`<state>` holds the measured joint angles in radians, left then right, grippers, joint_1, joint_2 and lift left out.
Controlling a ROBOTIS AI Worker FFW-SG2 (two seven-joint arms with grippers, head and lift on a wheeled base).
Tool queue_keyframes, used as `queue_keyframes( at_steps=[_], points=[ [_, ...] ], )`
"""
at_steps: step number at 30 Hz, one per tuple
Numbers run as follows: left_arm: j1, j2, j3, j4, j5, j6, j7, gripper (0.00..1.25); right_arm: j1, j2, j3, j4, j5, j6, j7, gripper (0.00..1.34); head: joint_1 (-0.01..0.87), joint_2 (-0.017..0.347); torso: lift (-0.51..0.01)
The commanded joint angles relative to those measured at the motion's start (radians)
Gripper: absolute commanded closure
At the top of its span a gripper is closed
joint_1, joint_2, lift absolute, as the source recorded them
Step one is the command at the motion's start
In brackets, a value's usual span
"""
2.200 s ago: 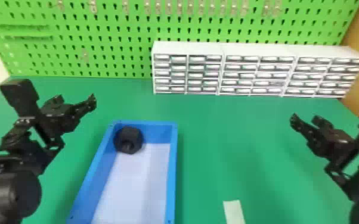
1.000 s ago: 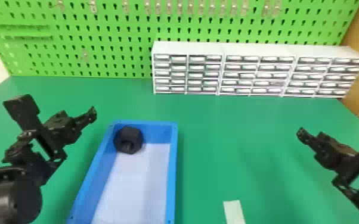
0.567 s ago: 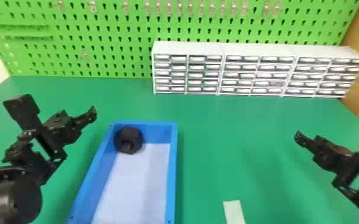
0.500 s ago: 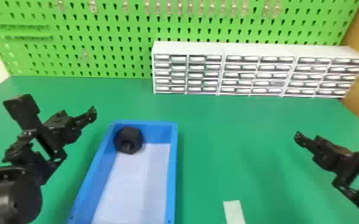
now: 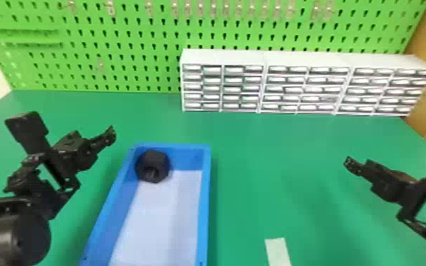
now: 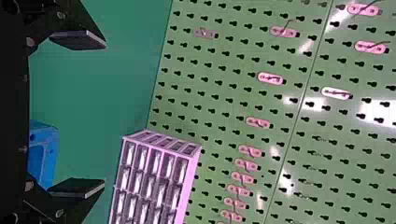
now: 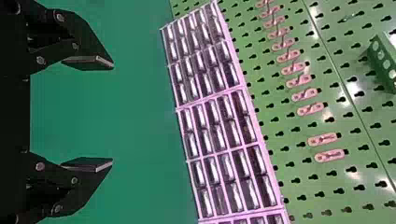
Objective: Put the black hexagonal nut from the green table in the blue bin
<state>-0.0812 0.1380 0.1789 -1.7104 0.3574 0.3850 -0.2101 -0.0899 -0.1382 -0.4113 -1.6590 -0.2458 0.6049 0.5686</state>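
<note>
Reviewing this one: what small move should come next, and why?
Probably a slight retreat of the left claw, leaving the black hexagonal nut alone. The nut already lies inside the blue bin, at its far left corner, and both the left claw and the right claw are open with nothing between their fingers, so the placing looks done.
</note>
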Motion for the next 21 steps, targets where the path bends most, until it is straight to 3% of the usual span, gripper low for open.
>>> queue_keyframes(
  at_steps=[1,21],
  points=[
    [0.000,0.000,-0.001,0.000,0.000,0.000,0.000,0.22,-0.002,0.003,-0.007,0.001,0.005,0.001,-0.001,0.52,0.666,0.032,-0.100],
    [-0.003,0.000,0.001,0.000,-0.005,0.002,0.000,0.22,-0.007,0.017,-0.020,0.001,0.023,0.000,0.001,0.52,0.666,0.032,-0.100]
  ],
)
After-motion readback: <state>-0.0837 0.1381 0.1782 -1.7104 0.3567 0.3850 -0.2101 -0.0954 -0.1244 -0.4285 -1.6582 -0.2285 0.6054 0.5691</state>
